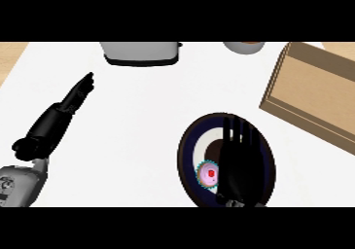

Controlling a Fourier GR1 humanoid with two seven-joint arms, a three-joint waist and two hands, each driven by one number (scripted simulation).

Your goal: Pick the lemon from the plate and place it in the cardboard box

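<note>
Item: I see one small pink round thing with a teal frilled edge [208, 174], no lemon.
Right hand [241, 160]: fingers straight, over the one dark-blue round plate [188, 146].
Box: one brown cardboard box [316, 92], beyond it.

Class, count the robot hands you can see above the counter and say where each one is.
2. The left hand is over the counter's left side, fingers straight. The right hand is over the plate.
</note>
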